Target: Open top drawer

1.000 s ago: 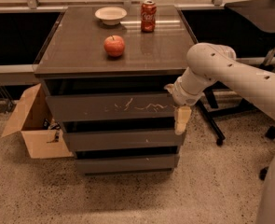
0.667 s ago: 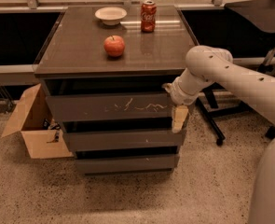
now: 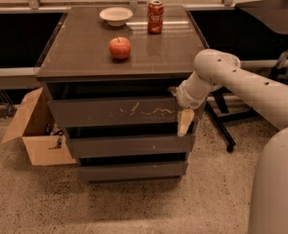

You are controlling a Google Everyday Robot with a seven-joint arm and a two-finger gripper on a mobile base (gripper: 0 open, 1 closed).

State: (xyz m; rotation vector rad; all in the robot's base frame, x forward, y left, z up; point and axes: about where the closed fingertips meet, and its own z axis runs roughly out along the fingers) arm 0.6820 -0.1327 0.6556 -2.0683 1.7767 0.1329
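Pale yellowish gripper (image 3: 185,122), pointing down from a white robot arm (image 3: 241,84), sits at the right end of the top drawer (image 3: 109,112), against or just in front of that edge; it is open. In the single camera view, this drawer is the wide grey-brown front directly under the top of a dark cabinet (image 3: 85,57), with pale squiggly scratches across its middle and a dark gap above it. Two shorter grey drawer fronts (image 3: 129,145) lie below it. On the cabinet top stands a red can (image 3: 155,16) with white Coca-Cola script, upright near the back edge. Just left of it is a shallow white bowl (image 3: 116,16), and nearer the front a red apple (image 3: 119,48). On the speckled floor left of the cabinet stands a cardboard box (image 3: 33,130), flaps open, with small dark items inside that cannot be identified.
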